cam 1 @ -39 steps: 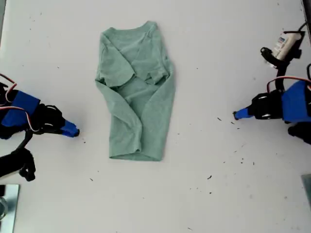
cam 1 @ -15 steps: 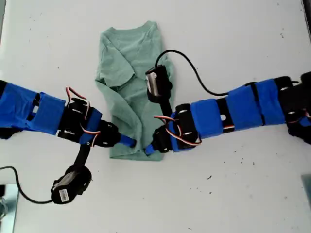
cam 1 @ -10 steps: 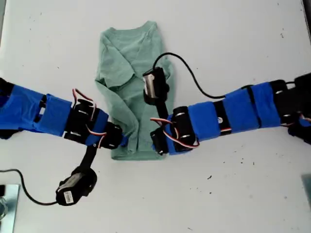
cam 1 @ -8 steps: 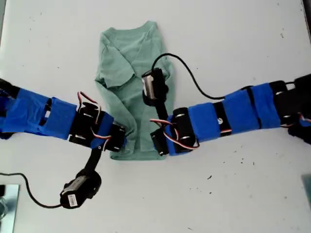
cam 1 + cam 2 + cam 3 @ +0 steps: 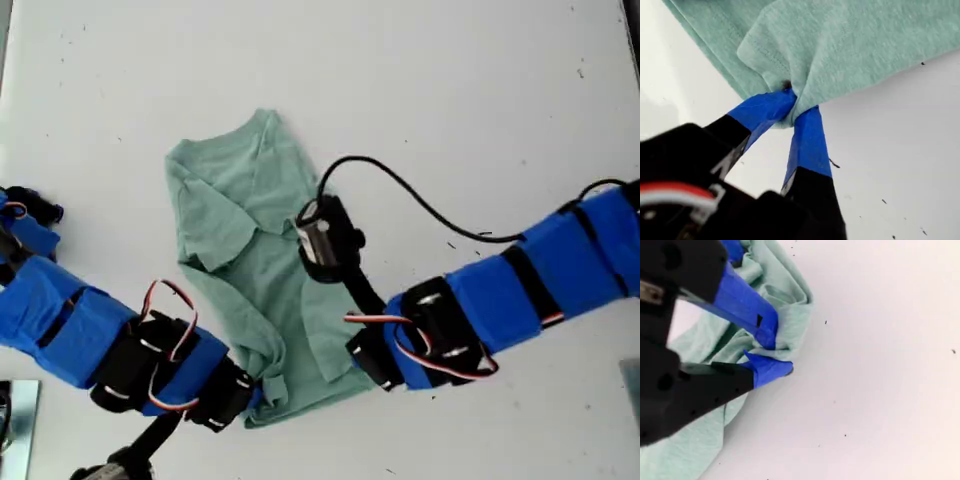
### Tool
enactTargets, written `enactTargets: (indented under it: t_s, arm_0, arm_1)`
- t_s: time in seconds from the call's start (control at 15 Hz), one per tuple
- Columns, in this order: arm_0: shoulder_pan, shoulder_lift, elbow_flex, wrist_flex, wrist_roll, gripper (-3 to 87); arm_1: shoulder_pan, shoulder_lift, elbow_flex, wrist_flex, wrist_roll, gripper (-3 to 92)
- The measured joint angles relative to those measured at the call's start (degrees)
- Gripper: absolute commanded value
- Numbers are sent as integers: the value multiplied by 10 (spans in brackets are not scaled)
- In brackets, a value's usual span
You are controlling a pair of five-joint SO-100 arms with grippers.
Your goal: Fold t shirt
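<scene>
t shirt (image 5: pixel 245 260) entry. A asking: what is happening closest in, at my first hand (image 5: pixel 792 102)?

B: In the first wrist view the blue-taped fingers (image 5: pixel 807 142) are closing narrow on a pinch of green cloth at a stitched edge. Bare white desk (image 5: pixel 900 150) is showing just beside the pinch.

A: And my second hand (image 5: pixel 772 357)?

B: It is gripping too. In the second wrist view its two blue fingers are squeezing a bunched fold at the cloth's edge, with a narrow gap between them.

A: Where is all this sitting in the exterior view?

B: My first hand (image 5: pixel 262 392) is holding the hem corner nearest that view's lower left, where the cloth is crumpling. My second hand (image 5: pixel 362 362) is holding the hem toward that view's right. The two are working near each other, not touching.

A: Farther out?

B: The shirt is lying on the desk (image 5: pixel 480 100), slanting, its neckline pointing toward the view's top. Sleeves are lying folded in over the body.
</scene>
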Motion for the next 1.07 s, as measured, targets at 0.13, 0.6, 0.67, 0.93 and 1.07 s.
enactTargets:
  t_s: [0.13, 0.6, 0.67, 0.93, 1.07]
  arm_0:
    - [-10, 16, 0, 16, 14, -1]
    - [-258, 504, 417, -36, 31, -1]
    - [-277, 566, 488, -54, 26, -1]
    - [-345, 832, 702, -95, -11, 347]
    - [-457, 1031, 792, -83, -11, 336]
  arm_1:
    - [40, 11, 1, -20, -48, 18]
    - [319, 35, 1, -192, -269, 17]
    - [330, 32, 1, -228, -274, 70]
    - [369, 22, 5, -295, -273, 245]
    - [411, 64, 87, -388, -257, 216]
